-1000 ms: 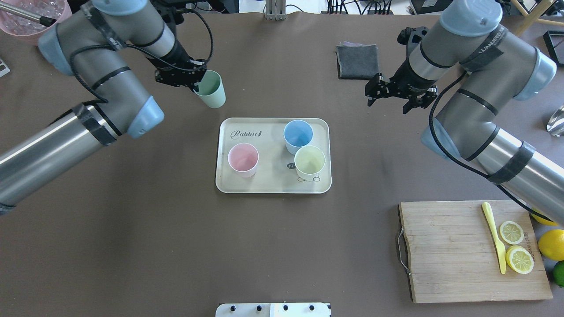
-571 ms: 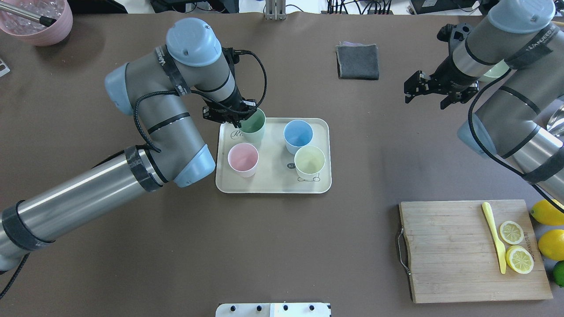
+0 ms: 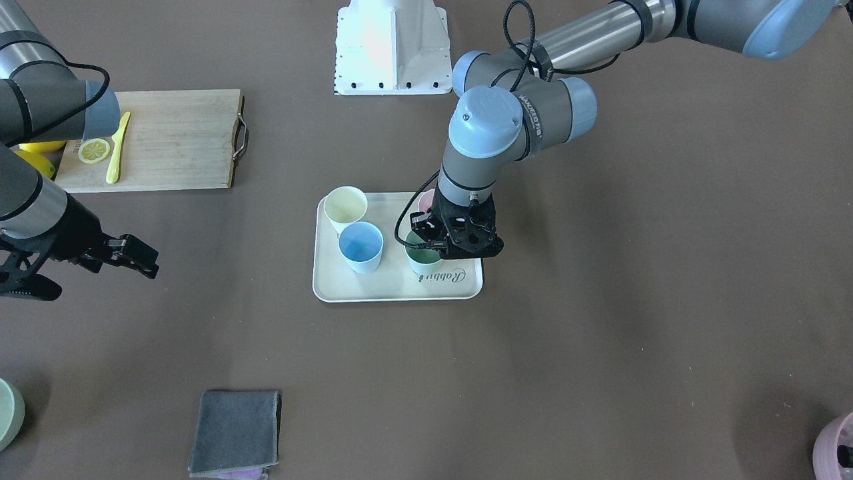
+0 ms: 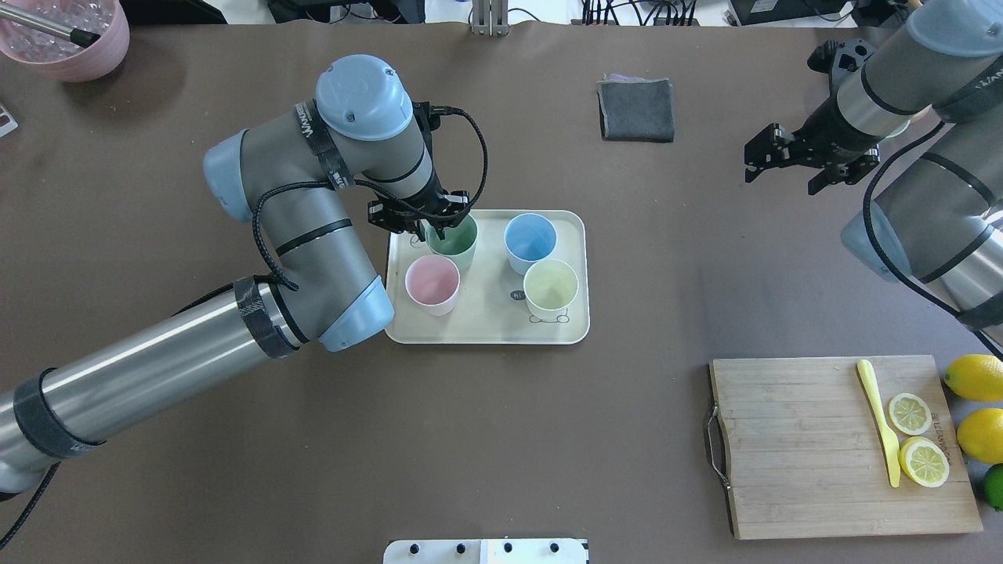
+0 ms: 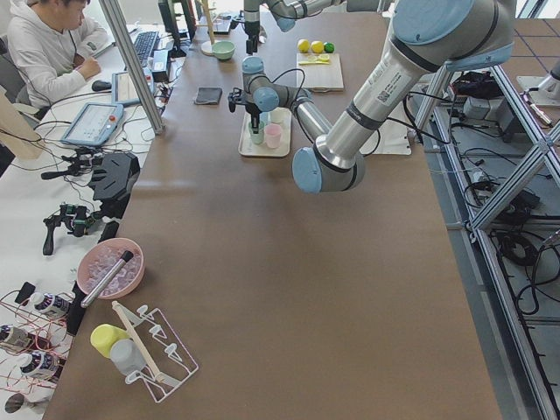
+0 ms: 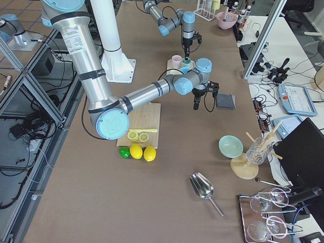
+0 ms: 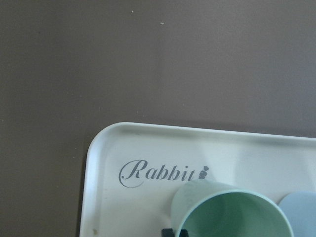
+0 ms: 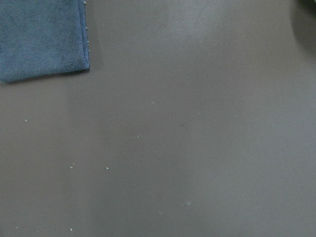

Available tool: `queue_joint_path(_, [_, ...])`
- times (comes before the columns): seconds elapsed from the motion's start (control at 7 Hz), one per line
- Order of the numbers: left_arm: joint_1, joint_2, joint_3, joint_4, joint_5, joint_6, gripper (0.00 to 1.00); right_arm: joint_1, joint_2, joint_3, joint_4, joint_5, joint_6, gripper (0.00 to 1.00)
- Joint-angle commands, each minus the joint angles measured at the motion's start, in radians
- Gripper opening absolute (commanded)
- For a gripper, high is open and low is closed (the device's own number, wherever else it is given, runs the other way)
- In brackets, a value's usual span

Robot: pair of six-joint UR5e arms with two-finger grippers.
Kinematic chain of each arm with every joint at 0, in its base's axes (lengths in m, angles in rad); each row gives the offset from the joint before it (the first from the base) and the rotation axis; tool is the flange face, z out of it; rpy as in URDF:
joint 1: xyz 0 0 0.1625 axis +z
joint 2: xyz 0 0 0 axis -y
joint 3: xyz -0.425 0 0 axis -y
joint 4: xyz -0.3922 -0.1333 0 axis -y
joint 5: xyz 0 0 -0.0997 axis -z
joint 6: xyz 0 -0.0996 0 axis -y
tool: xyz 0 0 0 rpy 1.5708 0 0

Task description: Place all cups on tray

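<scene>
Wooden cutting board [image 4: 791,454] at the near-right corner, robot's side. On it lie a yellow knife [image 4: 878,423] and two lemon halves [image 4: 910,413]. Two whole lemons [image 4: 975,377] and a lime [image 4: 995,486] sit along the right edge, just beside the board. Folded grey cloth [image 4: 636,110] near the far edge. Pink bowl [image 4: 90,69] at the far-left corner.

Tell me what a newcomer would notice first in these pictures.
The left arm bends over the cream tray at the centre, the left tool pinching the rim of a green cup next to the pink cup, blue cup and yellow cup. Next comes the wooden cutting board with lemon slices, on the robot's right side.
</scene>
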Motion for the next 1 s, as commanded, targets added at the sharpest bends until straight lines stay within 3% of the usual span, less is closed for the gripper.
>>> queue_joint_path(0.0, [-0.055, 0.015, -0.079, 0.084, -0.009, 0.115, 0.98, 0.056, -0.028, 0.023, -0.002, 0.042, -0.008, 1.0])
queue_joint_path(0.14, [-0.115, 0.066, -0.196, 0.225, -0.009, 0.253, 0.98, 0.11, -0.058, 0.028, -0.002, 0.076, -0.095, 1.0])
queue_joint_path(0.29, [-0.207, 0.182, -0.299, 0.269, -0.045, 0.393, 0.98, 0.157, -0.104, 0.037, -0.002, 0.085, -0.197, 1.0])
queue_joint_path(0.57, [-0.427, 0.382, -0.348, 0.269, -0.142, 0.768, 0.98, 0.274, -0.231, 0.036, -0.013, 0.105, -0.484, 1.0])
queue_joint_path(0.86, [-0.671, 0.574, -0.339, 0.269, -0.229, 1.165, 0.98, 0.392, -0.229, 0.034, -0.187, 0.114, -0.763, 1.0])
